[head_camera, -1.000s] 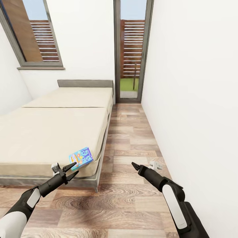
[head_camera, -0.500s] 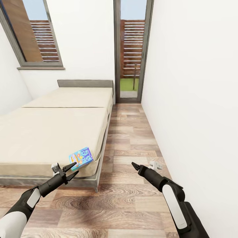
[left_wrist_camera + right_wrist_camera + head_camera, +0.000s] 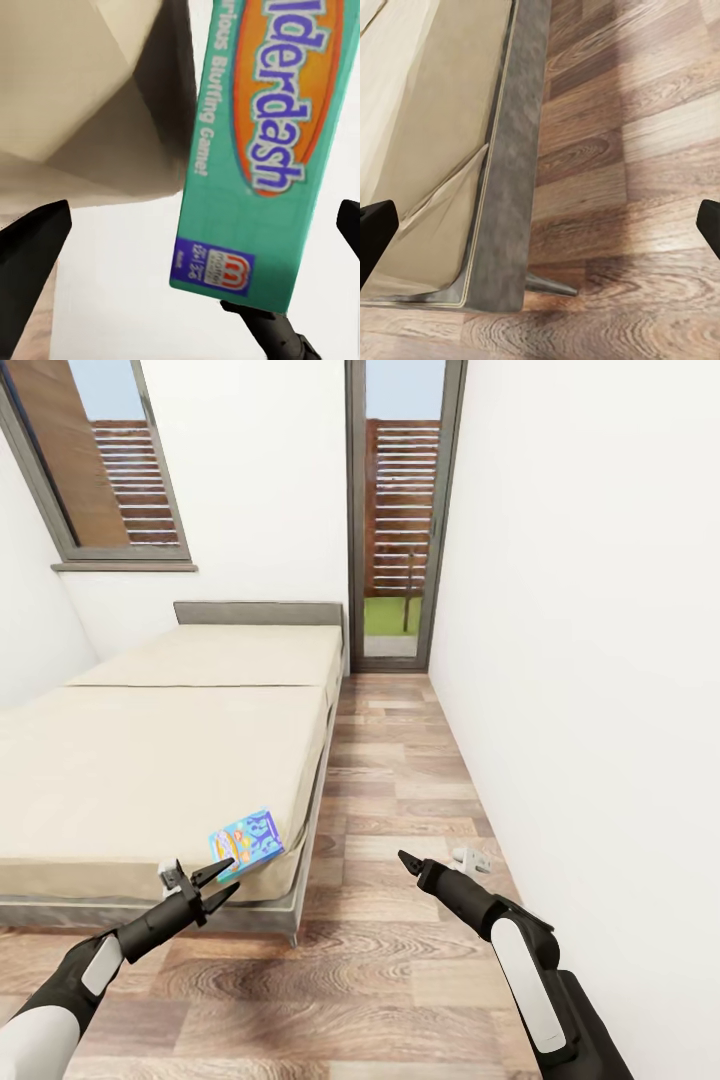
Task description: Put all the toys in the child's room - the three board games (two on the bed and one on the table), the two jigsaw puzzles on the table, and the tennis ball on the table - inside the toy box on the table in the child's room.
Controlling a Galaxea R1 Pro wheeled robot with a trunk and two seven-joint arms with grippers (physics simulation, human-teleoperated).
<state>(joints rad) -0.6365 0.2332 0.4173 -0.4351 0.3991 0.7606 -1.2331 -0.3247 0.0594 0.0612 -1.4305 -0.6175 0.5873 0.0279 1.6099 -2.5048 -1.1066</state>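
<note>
Teal and blue print covered the board game (image 3: 245,839), a flat rectangular box lying at the near corner of the bed (image 3: 150,760), close to the mattress edge. In the left wrist view its cover (image 3: 266,142) showed white-edged purple lettering ending in "derdash" on an orange oval, a smaller line about a bluffing game, and a dark blue logo patch at one end. The left gripper (image 3: 213,883) hung just before the box with its fingers spread apart, holding nothing. The right gripper (image 3: 404,859) sat over the wood-plank floor (image 3: 400,780) beside the bed frame (image 3: 514,165), fingers also parted and empty.
</note>
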